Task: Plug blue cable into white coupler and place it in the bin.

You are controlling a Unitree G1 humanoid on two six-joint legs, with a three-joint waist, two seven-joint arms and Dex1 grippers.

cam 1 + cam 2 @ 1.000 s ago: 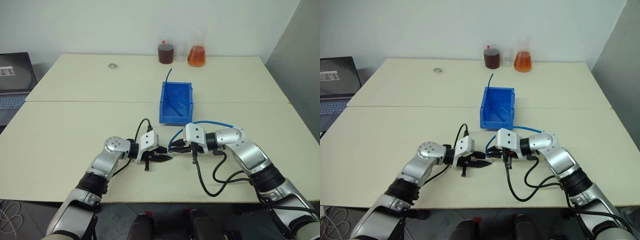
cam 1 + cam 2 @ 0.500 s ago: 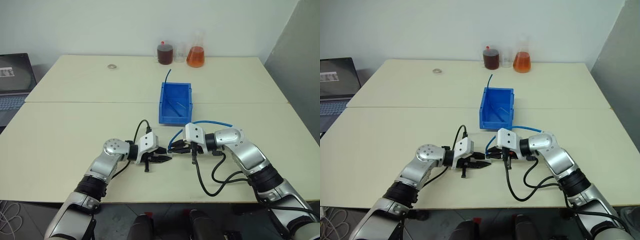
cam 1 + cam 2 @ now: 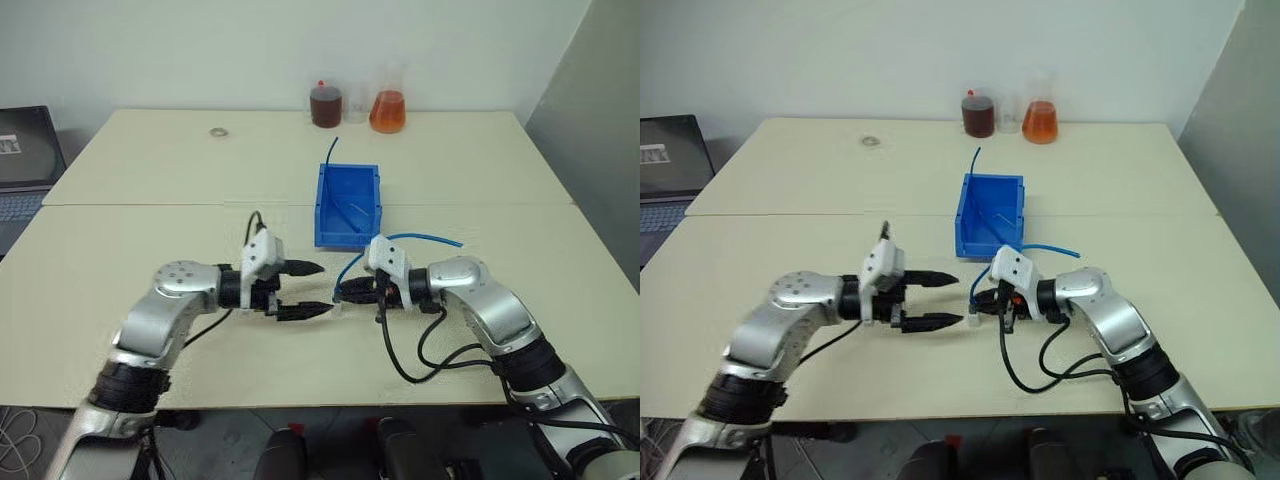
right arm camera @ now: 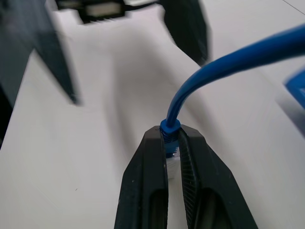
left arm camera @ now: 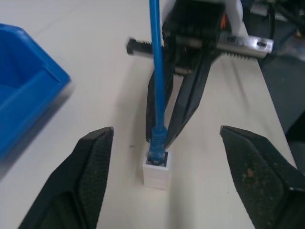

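Observation:
The blue cable (image 5: 156,71) ends in a plug seated in the small white coupler (image 5: 156,172). My right gripper (image 4: 172,139) is shut on the cable just behind the plug. From there the cable (image 3: 430,240) arcs back over my right wrist. My left gripper (image 3: 316,288) stands open just left of the coupler, its fingers (image 5: 90,167) wide apart on either side and touching nothing. The blue bin (image 3: 345,205) sits just beyond both grippers, open top up.
A short dark-blue wire (image 3: 332,150) sticks up from the bin's back edge. Two flasks, one with dark liquid (image 3: 326,104) and one with orange (image 3: 388,110), stand at the table's far edge. A metal ring (image 3: 217,131) lies far left. A laptop (image 3: 20,150) sits at the left.
My left gripper has opened, let go of the coupler and lifted up and to the left. The right gripper has rolled a little and still grips the cable with the coupler on it.

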